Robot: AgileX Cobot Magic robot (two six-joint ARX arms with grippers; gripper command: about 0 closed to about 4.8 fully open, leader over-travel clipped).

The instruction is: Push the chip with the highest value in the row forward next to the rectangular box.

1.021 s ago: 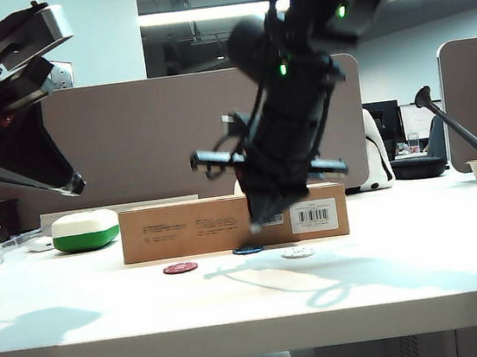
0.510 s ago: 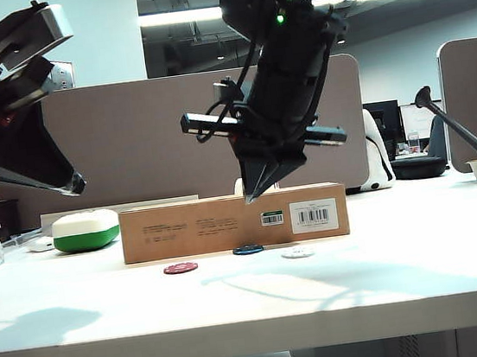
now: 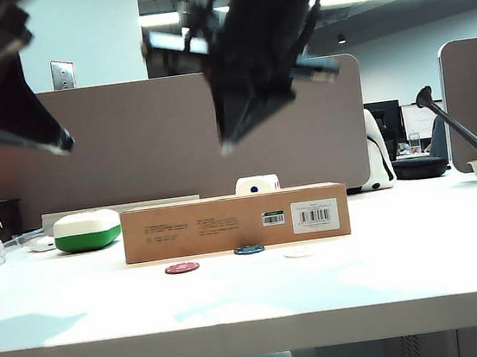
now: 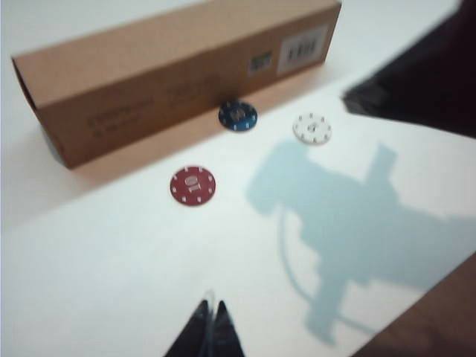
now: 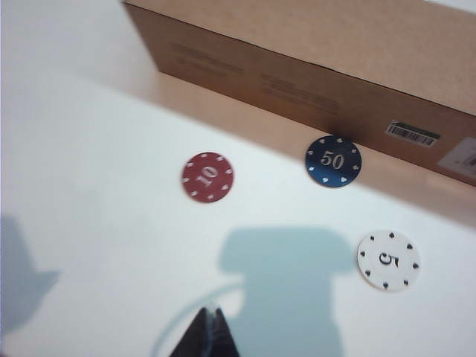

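blue chip (image 4: 238,115) beside box (image 4: 171,71), jaws closed

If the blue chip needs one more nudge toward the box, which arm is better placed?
Probably right: the right pincer hangs shut above the blue chip, beside the box; the left pincer hangs far left.

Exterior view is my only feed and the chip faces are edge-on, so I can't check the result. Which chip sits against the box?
Observer: The blue chip, printed 50, lies right at the foot of the rectangular box.
Operator: And the other two?
Observer: The red chip reads 10 and the white chip reads 5; both lie back from the box.
Operator: Are the grippers clear of them?
Observer: The right gripper is lifted above the table with its fingertips together; the left gripper looks the same, and neither touches a chip.
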